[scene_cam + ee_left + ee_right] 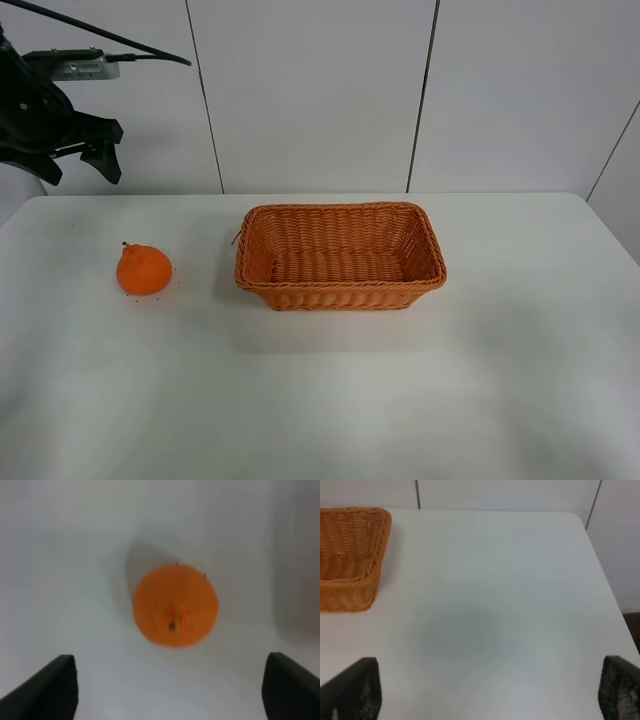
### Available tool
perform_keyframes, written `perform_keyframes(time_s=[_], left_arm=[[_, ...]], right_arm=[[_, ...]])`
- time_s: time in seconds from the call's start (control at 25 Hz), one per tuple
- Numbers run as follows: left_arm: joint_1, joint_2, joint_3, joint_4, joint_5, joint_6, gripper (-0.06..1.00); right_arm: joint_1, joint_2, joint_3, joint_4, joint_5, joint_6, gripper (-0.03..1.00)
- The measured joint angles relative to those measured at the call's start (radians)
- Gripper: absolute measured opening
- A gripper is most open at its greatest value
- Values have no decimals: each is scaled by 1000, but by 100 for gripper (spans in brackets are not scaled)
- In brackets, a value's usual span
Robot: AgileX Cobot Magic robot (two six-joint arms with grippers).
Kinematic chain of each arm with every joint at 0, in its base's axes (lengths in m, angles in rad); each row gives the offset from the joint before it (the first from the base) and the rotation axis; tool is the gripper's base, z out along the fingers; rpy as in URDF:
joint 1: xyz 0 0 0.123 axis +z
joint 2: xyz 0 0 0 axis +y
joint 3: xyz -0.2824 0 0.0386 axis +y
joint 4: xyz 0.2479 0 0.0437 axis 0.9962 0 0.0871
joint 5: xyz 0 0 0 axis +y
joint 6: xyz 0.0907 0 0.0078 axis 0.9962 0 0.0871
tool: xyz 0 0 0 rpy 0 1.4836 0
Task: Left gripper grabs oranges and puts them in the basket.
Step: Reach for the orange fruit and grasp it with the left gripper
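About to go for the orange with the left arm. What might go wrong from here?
The orange is round and loose on the smooth table, so an off-centre close by the open left end effector may roll it away. The basket has a raised rim; a low carry might clip it.

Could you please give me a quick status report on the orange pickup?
Left hand open, above orange. Right hand open, empty. Orange on table beside basket, not yet grabbed. Nothing blocking.
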Motion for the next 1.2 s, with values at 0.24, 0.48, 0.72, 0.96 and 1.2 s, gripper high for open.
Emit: perform_keyframes(time_s=[0.24, 0.48, 0.72, 0.96, 1.2], left_arm=[[0, 181, -109, -3, 67, 3, 85], [0, 282, -113, -68, 68, 44, 85], [0, 349, -113, -69, 23, 51, 85], [0, 385, -113, -37, -5, 49, 85], [0, 432, -113, -30, -2, 39, 85]], right_arm=[[0, 0, 0, 0, 0, 0, 69], [0, 0, 0, 0, 0, 0, 69], [0, 0, 0, 0, 0, 0, 69], [0, 0, 0, 0, 0, 0, 69], [0, 0, 0, 0, 0, 0, 69]])
